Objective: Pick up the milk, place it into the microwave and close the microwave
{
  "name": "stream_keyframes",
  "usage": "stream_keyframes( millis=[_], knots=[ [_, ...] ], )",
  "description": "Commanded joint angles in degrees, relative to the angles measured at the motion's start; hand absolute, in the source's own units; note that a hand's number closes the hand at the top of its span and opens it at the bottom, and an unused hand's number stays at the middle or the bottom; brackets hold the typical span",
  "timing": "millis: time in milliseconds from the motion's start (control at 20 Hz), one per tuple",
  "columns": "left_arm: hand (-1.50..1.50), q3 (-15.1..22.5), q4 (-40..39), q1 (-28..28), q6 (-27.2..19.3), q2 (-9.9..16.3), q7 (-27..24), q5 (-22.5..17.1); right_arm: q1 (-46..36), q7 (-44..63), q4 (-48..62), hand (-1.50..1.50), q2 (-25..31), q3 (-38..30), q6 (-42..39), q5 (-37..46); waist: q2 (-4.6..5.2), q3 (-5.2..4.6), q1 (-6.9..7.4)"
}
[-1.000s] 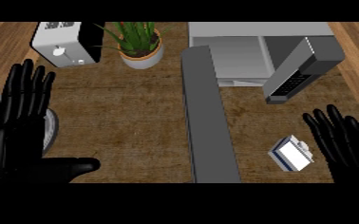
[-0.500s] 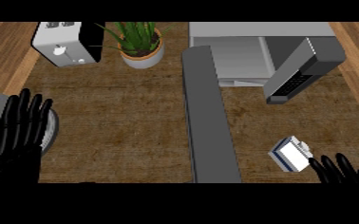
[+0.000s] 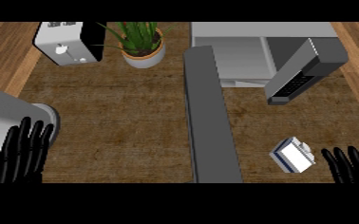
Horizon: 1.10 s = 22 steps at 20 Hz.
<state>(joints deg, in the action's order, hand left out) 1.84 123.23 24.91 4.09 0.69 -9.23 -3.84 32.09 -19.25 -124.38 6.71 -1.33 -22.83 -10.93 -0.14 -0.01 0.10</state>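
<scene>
Right hand (image 3: 341,163) risen; fingers straight, beside milk (image 3: 294,155).

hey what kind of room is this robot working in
Most likely a kitchen: an open microwave and a toaster stand on a wooden counter, with a milk carton lying nearby.

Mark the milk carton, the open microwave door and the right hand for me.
milk carton (image 3: 293,154): head view, on its top face.
microwave door (image 3: 306,71): head view, on the door's inner panel.
right hand (image 3: 342,163): head view, on a finger.
</scene>
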Motion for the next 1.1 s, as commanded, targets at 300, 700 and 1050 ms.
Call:
stream_keyframes(
  millis=[300, 700, 1050],
  knots=[
    [-1.50, -0.3, 2.3, 5.1, 1.9, 1.1, -1.7, -1.1, -3.4, -9.3, 12.2, -1.50, -2.9, -4.7, 2.6, 7.9, 0.05, 0.02, -0.04],
    [-1.50, 4.9, 5.4, 8.2, 0.5, -0.6, -2.3, 3.1, -12.5, -12.8, 25.3, -1.50, -1.6, -8.5, 4.8, 11.1, 0.09, 0.03, 0.10],
    [-1.50, 3.3, 8.0, 10.3, 0.9, -0.5, -0.1, 0.8, -15.5, -20.6, 37.7, -1.50, -1.4, -11.0, 7.2, 15.0, 0.10, 0.05, 0.26]
  ],
)
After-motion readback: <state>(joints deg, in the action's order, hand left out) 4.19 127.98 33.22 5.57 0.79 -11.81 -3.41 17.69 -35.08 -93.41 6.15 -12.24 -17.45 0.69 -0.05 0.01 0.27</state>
